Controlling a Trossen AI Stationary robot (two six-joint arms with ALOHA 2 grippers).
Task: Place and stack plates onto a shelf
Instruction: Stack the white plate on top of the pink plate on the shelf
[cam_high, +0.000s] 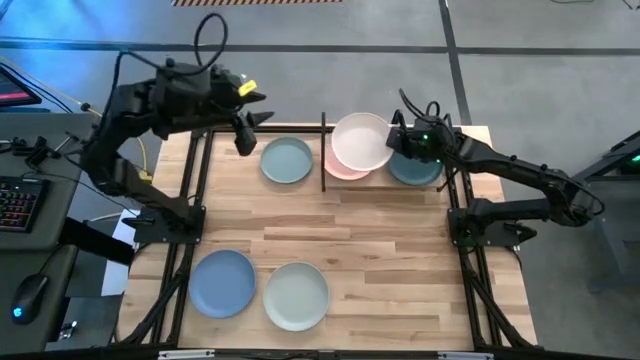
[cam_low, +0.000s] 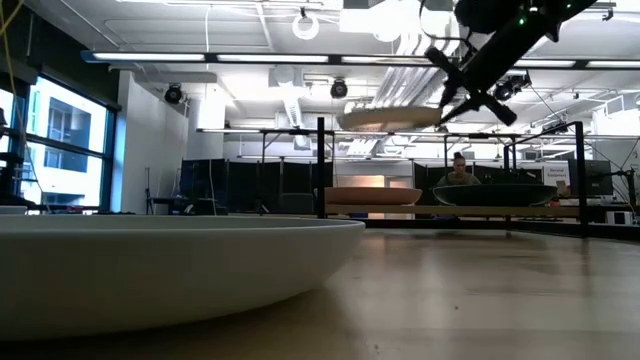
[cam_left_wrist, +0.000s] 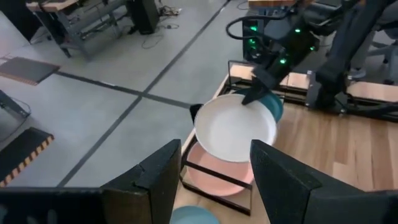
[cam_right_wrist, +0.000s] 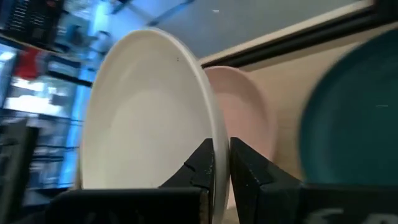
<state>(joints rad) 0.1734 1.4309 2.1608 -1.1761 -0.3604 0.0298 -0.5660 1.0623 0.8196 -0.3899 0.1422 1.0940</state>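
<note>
My right gripper (cam_high: 392, 143) is shut on the white plate (cam_high: 362, 142), which it holds in the air over the pink plate (cam_high: 345, 170). The pink plate lies flat on the shelf floor (cam_high: 385, 188), just inside the shelf's black left rod (cam_high: 325, 150). The dark teal plate (cam_high: 415, 168) lies beside it on the same floor. My left gripper (cam_high: 250, 125) hangs open above the table's far left corner, next to the pale sage green plate (cam_high: 287, 160). The blue plate (cam_high: 222, 283) and the pale mint plate (cam_high: 297, 295) lie flat near the table's near edge. My right gripper pinches the white plate's rim (cam_right_wrist: 217, 134) between its two fingers, on the plate's right-hand side. The fingers come from the table's right, slanting slightly down, one on the plate's top face and one underneath. The plate (cam_low: 390, 118) is lifted clear, nearly level, above the pink plate (cam_low: 372, 195).
The shelf's thin black rods (cam_low: 320, 165) stand along the table's far edge around both bays. In the low view a pale plate (cam_low: 150, 270) fills the foreground. A person (cam_low: 460, 172) sits in the room beyond the table. Bare wood lies mid-table (cam_high: 330, 225).
</note>
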